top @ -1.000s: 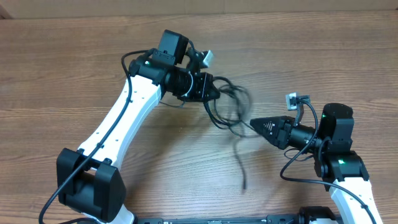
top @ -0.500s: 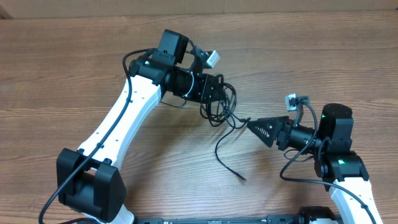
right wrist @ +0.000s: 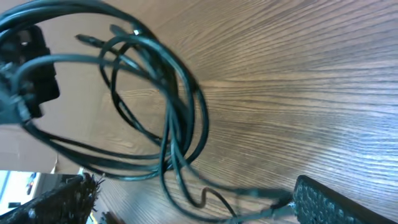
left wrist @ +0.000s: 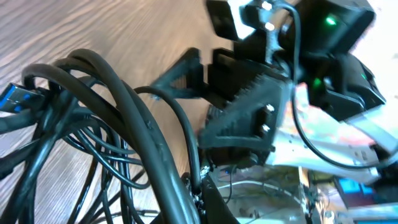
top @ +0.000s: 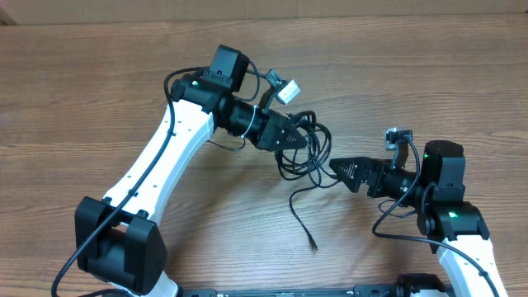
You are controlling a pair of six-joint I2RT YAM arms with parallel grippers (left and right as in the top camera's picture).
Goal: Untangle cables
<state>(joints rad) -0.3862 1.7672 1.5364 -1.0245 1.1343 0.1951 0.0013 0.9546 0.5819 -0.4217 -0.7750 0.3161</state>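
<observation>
A tangled bundle of thin black cables hangs at the table's middle, and my left gripper is shut on it. In the left wrist view the cables loop out from my left gripper, with a blue plug at the left edge. My right gripper points at the bundle from the right, open. In the right wrist view the cables loop ahead of the right gripper, and one strand lies against its right finger. One loose cable tail trails toward the front.
The wooden table runs out to its far edge at the top of the overhead view. The left arm's white link crosses the left half. The right arm's base sits at the front right.
My right gripper has opened and let go of the strand it pinched. The left gripper moved right with the bundle. The loose tail has swung and still hangs in the air.
</observation>
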